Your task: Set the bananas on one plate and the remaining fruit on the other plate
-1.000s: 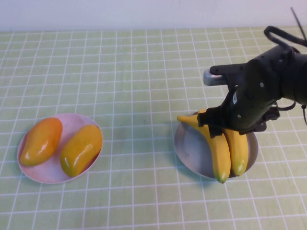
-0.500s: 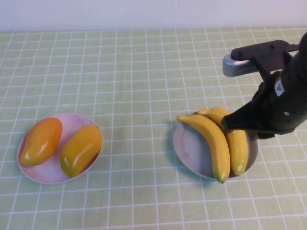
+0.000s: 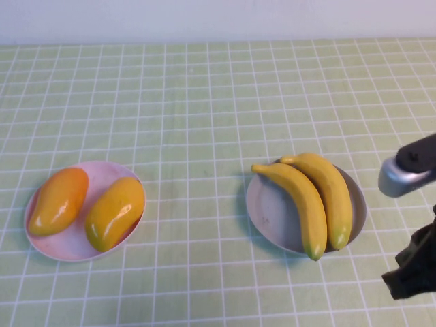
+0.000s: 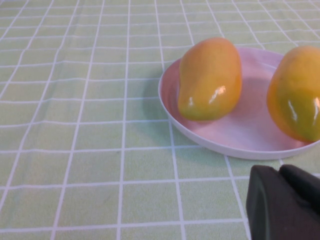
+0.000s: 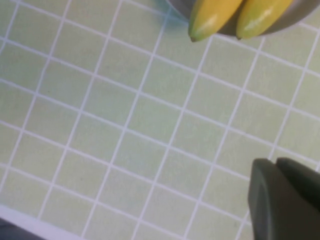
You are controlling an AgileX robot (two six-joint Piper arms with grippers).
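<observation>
Two bananas (image 3: 315,197) lie side by side on the grey-blue plate (image 3: 267,208) at the right of the table, touching along their length, their greenish tips hanging just over the near rim. We see those same tips and a sliver of plate edge in the right wrist view. On the left sits the pink plate (image 3: 102,174), holding both mangoes (image 3: 114,212) — the more orange one toward the outer side, the yellower one toward the table's middle, a small gap between them. The two plates stand well apart on the green checked tablecloth (image 3: 204,102).

Our right gripper (image 5: 285,197) hangs near the table's near right corner, beside the grey-blue plate and clear of it; its dark fingers are pressed together with nothing between them. In the high view only part of that arm shows at the right edge. Our left gripper (image 4: 282,202) hovers well above the table, short of the pink plate, its fingers likewise drawn together and empty — it touches neither plate nor fruit.
</observation>
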